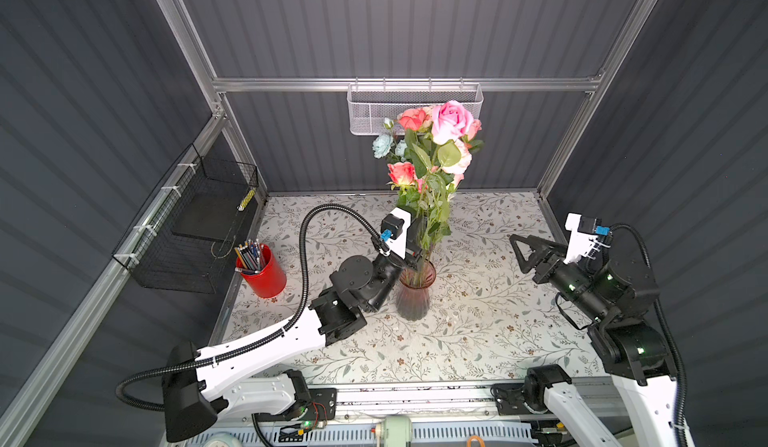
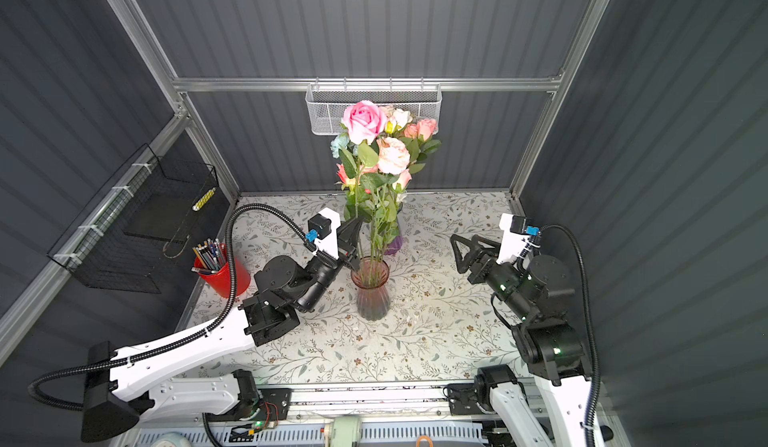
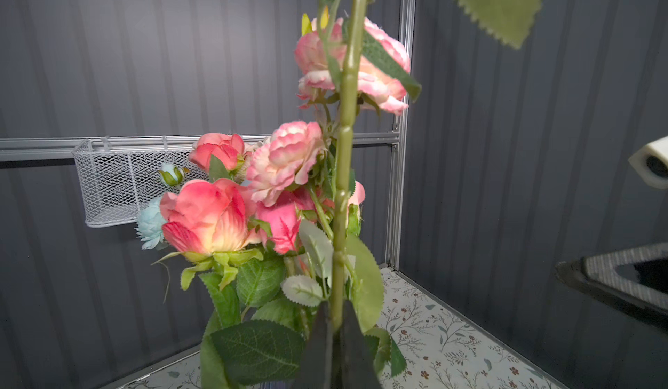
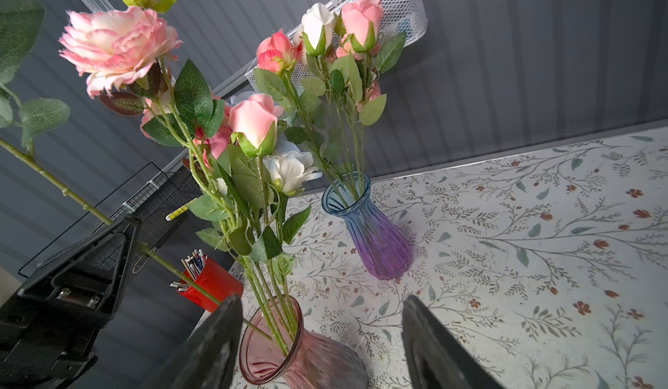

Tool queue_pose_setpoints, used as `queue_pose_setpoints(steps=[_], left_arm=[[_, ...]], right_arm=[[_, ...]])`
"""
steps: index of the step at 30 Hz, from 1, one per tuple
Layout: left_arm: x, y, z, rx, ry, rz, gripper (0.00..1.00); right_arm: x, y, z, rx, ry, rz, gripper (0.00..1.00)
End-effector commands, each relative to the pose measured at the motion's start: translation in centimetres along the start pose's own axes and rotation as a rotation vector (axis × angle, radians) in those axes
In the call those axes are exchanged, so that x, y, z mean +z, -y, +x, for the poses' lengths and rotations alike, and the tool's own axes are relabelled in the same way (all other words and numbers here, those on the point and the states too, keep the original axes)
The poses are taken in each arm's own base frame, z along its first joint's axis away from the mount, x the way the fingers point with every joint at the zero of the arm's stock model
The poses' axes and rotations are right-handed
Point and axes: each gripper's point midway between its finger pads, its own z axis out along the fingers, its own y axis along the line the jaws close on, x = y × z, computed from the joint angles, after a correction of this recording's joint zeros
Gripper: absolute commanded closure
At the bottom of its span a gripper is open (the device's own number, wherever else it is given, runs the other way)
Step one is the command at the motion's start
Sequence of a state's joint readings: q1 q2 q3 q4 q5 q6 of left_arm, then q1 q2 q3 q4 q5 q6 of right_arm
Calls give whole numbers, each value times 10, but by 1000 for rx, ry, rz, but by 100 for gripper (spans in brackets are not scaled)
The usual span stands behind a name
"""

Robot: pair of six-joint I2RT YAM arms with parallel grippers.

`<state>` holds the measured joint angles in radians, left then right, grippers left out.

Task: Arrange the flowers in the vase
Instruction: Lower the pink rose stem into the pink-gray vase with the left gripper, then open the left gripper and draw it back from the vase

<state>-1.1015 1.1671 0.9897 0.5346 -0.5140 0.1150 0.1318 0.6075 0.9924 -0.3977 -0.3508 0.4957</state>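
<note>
The left gripper (image 2: 352, 237) is clamped tight on the green stem (image 3: 347, 134) of a rose and holds it on a slant, head end up. Just below its fingertips, the stem's lower end reaches the mouth of the pink vase (image 4: 274, 351). That vase stands on the table (image 1: 478, 341) right under the gripper. Several flowers (image 4: 253, 119) with pink and white heads stand in this vase, just beside the held stem. Beyond the gripper, a blue and purple vase (image 4: 376, 239) holds more roses (image 4: 343, 25). The right gripper (image 1: 519, 254) hovers well apart from the pink vase, facing it, with its jaws spread wide and nothing between them.
</note>
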Motion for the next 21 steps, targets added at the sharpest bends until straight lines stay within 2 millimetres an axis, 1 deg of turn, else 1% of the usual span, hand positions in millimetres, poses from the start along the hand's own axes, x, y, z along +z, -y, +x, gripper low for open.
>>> queue_pose_setpoints(steps=[1, 7, 9, 11, 13, 15, 18, 19, 21], left_arm=[[-6, -8, 4, -46, -10, -32, 100], [-21, -14, 38, -102, -92, -45, 100], [-26, -14, 49, -113, -133, -40, 83], [-30, -15, 56, -113, -164, -36, 60], [-33, -16, 58, -112, -188, -33, 50], [-36, -17, 55, -115, -195, -30, 37], [-40, -20, 53, -114, -197, -37, 27], [-41, -22, 51, -112, -201, -41, 25], [-45, -24, 51, -108, -213, -44, 17]], right_arm=[[1, 3, 4, -10, -6, 6, 29], [3, 6, 8, -3, -16, 11, 29], [3, 6, 8, -3, -19, 12, 28], [3, 6, 8, 3, -19, 12, 28], [4, 6, 8, 5, -21, 13, 28], [4, 6, 8, 7, -22, 14, 28], [4, 12, 6, 18, -4, 45, 28], [5, 12, 5, 20, -3, 42, 28], [4, 11, 6, 19, -6, 40, 28]])
